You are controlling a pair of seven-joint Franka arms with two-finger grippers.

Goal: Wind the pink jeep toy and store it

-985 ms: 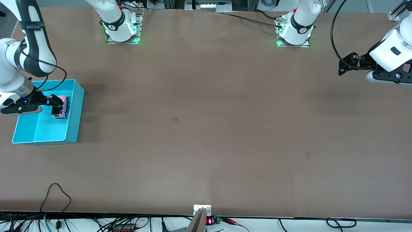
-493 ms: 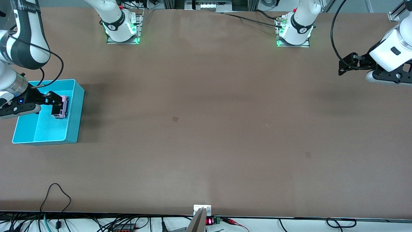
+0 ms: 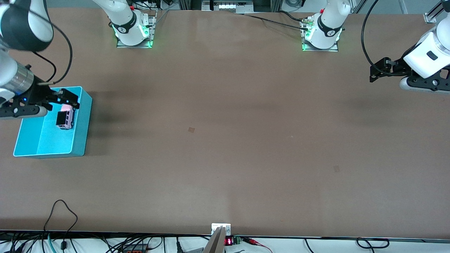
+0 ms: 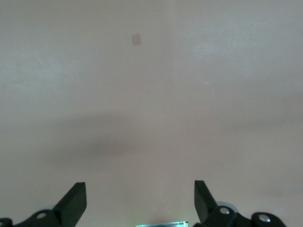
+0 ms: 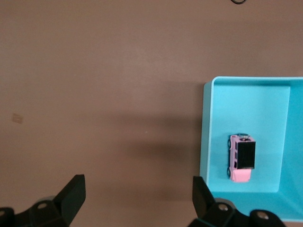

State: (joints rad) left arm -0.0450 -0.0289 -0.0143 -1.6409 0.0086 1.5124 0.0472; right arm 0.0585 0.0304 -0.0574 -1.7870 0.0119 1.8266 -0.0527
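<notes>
The pink jeep toy point(image 3: 65, 119) point(image 5: 242, 158) stands on its wheels, black roof up, inside the cyan bin point(image 3: 45, 142) point(image 5: 251, 109) at the right arm's end of the table, close to one of the bin's walls. My right gripper point(image 3: 68, 98) point(image 5: 137, 189) hangs open over the bin's rim and holds nothing; it is apart from the jeep. At the left arm's end of the table my left gripper point(image 3: 375, 70) point(image 4: 139, 194) waits open over bare table, nothing between its fingers.
The brown table point(image 3: 225, 140) carries a small square mark point(image 3: 191, 129) near its middle and another point(image 3: 336, 169) toward the left arm's end. Both arm bases point(image 3: 133, 31) point(image 3: 321, 33) stand along the edge farthest from the front camera. Cables point(image 3: 59, 214) lie at the nearest edge.
My right gripper has lifted away from the jeep and drawn back over the bin's rim. The jeep stays where it was in the bin. The left arm has not moved.
</notes>
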